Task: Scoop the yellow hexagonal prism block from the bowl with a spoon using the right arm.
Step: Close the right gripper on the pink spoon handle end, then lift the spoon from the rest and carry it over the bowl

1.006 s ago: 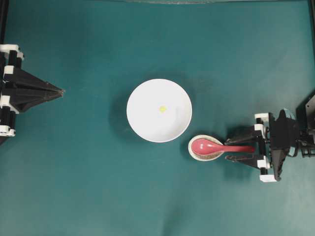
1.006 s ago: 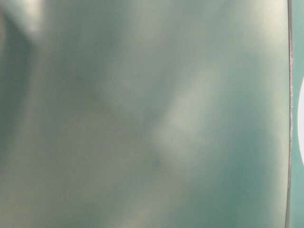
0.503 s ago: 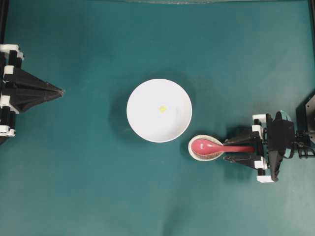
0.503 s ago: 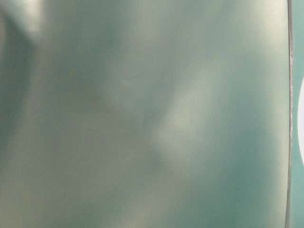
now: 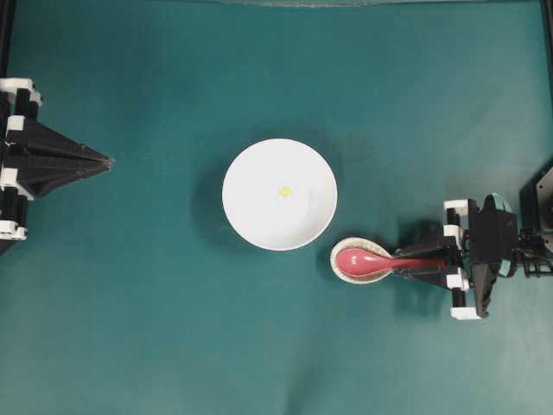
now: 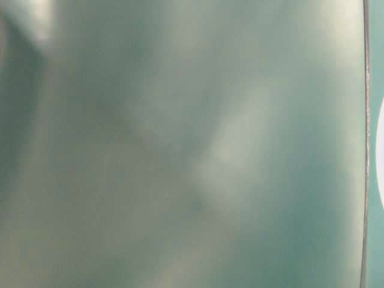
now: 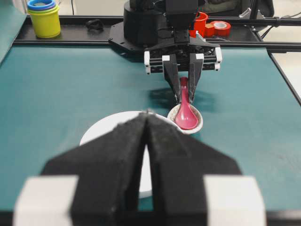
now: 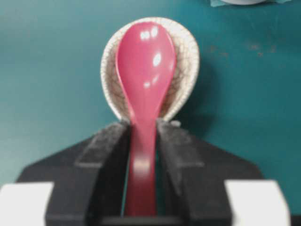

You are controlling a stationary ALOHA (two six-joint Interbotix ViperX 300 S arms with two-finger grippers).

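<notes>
Our right tool [image 8: 141, 141] squeezes its two black fingers [image 8: 106, 155] tight around the straight handle of the shiny pink-red spoon [image 8: 143, 80]. A second ago they stood wide apart. The scoop lies in the small speckled beige dish [image 8: 188, 61]. If we pinch crooked, the spoon may tip or slip. The tiny yellow block [image 5: 285, 192] waits in the big white bowl [image 5: 251, 220] nearby on the green surface [image 5: 173, 328].
</notes>
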